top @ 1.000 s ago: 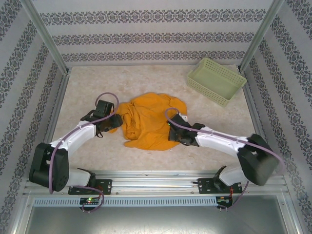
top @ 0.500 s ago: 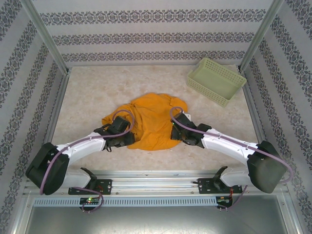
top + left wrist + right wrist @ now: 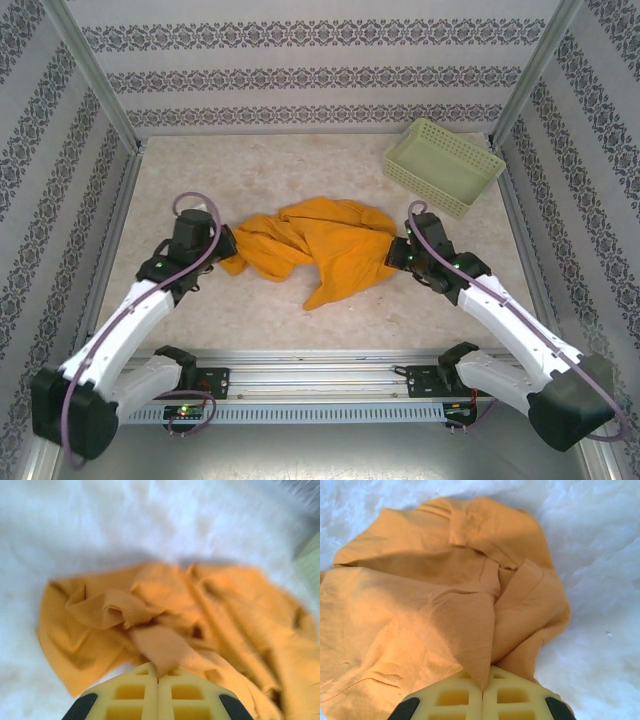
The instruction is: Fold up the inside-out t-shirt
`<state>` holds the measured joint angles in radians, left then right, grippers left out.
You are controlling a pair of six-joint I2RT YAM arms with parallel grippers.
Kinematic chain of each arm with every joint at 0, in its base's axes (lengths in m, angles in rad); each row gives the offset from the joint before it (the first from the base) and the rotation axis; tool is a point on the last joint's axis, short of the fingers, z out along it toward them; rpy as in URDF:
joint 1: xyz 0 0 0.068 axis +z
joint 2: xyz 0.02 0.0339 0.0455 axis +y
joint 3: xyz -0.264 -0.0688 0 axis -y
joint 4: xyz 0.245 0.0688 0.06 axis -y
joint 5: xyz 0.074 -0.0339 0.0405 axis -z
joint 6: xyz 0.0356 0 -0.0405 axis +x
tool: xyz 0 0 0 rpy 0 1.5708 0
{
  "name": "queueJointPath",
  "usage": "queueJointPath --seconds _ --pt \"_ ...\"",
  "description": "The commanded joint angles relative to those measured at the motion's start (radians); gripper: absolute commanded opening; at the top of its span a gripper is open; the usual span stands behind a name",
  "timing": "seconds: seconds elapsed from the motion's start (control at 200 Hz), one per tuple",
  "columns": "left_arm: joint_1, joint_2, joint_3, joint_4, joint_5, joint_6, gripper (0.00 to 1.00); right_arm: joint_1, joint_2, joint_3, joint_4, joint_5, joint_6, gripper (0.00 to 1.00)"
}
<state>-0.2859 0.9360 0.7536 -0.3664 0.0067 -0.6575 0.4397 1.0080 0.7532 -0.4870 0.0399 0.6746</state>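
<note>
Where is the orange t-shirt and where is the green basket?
t-shirt (image 3: 330, 245), top view, middle of the bunched cloth.
basket (image 3: 424, 188), top view, its near side wall.

T-shirt (image 3: 320, 240) on table (image 3: 250, 170), stretched between left claw (image 3: 225, 250) and right claw (image 3: 398, 252).
One end is caught in each claw; a fold trails nearward between them. Basket (image 3: 443, 165) sits beyond the right claw, well apart from the cloth.

I'm driving a lab test cell: silver aluminium frame posts (image 3: 92, 75) and patterned wallpaper panels (image 3: 320, 75) box a beige marbled tabletop (image 3: 270, 165).
</note>
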Motion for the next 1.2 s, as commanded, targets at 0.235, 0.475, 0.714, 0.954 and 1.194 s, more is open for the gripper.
queueJointPath --seconds 0.235,0.475,0.714,0.954,1.194 --pt "0.258 0.014 0.067 -0.095 -0.117 -0.049 0.0 -0.176 0.319 0.185 0.03 -0.008 -0.085 0.0" --pt "0.277 0.381 0.199 0.005 0.127 -0.01 0.0 -0.155 0.664 0.424 0.019 -0.042 -0.136 0.5" --pt "0.278 0.414 0.15 0.075 0.152 -0.018 0.0 0.044 0.472 0.24 0.072 -0.001 -0.141 0.7" --pt "0.278 0.401 0.138 0.085 0.161 -0.019 0.0 0.233 0.464 0.102 0.16 0.063 0.062 0.71" --pt "0.278 0.387 0.136 0.079 0.154 -0.015 0.0 0.168 0.619 0.145 0.207 0.019 0.03 0.66"
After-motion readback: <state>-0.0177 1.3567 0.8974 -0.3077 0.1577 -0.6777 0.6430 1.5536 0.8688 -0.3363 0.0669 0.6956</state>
